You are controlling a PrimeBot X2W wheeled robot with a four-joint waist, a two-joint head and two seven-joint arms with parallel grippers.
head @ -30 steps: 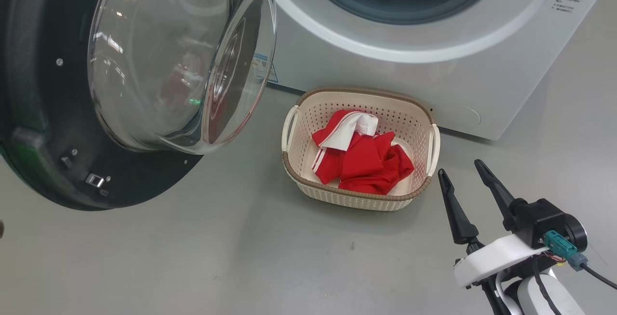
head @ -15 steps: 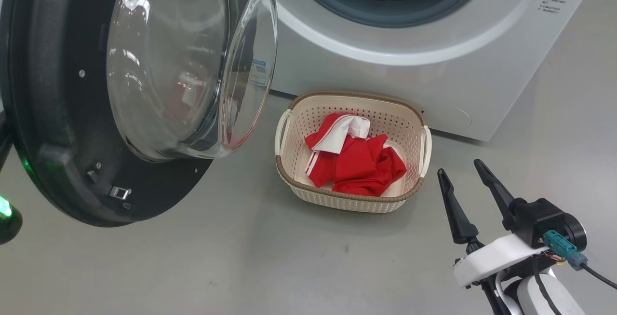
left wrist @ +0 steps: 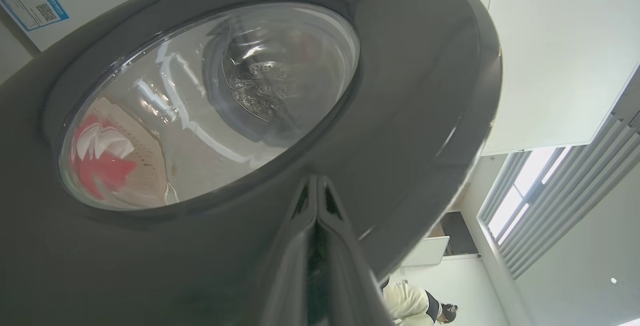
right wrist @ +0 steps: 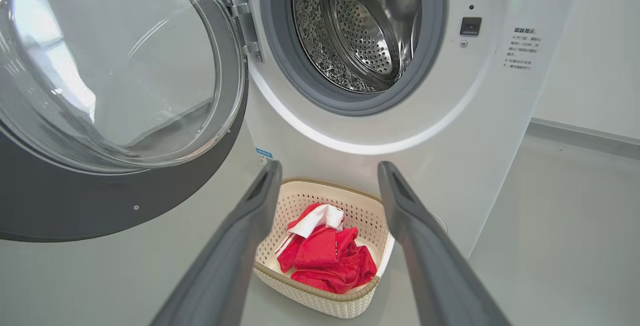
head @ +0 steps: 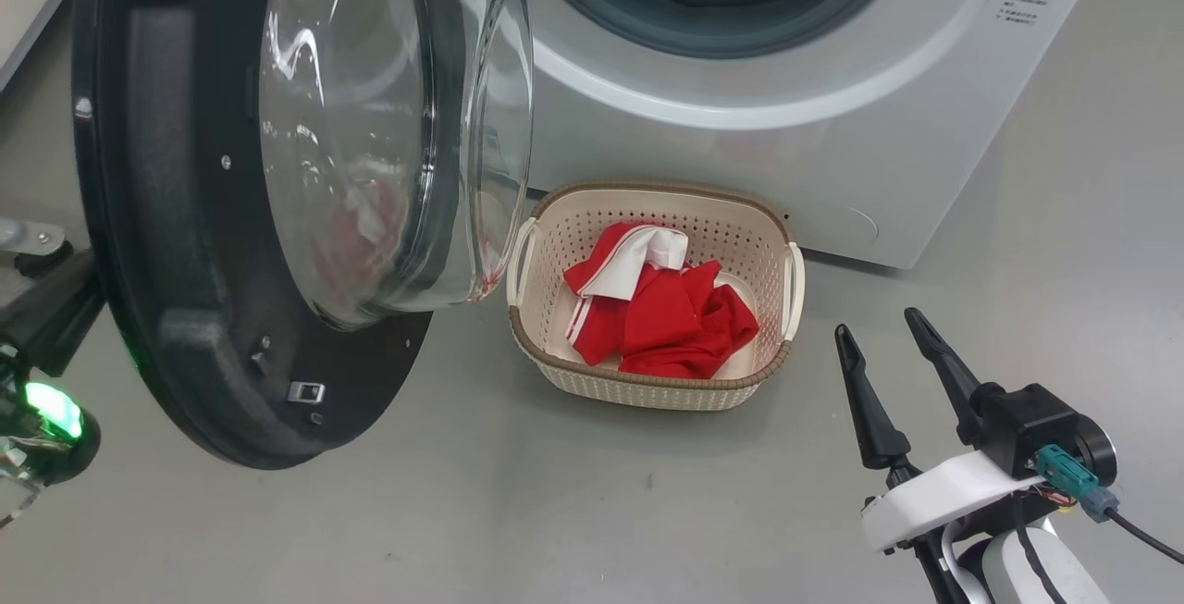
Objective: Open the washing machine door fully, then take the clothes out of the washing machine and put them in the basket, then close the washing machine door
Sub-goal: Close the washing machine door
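Left pincer (left wrist: 316, 186) showing fingers pressed tight together, gripping nothing. Tips lying right at black outer rim of washing machine door (head: 185, 262), beside its glass bowl (left wrist: 210, 101); contact unclear. Right pincer (head: 876, 322) hovering above floor (head: 462, 511), fingers spread wide, holding nothing. Basket (head: 647, 393) sitting near, ahead-left of right pincer, clothes (head: 666, 317) lying bunched inside. Washing machine (head: 740, 151) standing beyond basket, ahead of right pincer. Door hanging part open between both pincers.

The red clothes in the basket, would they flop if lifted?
The crumpled red fabric clothes probably flop and drape: they lie in soft folds. Likely light too, as the cream perforated plastic basket holds its shape.
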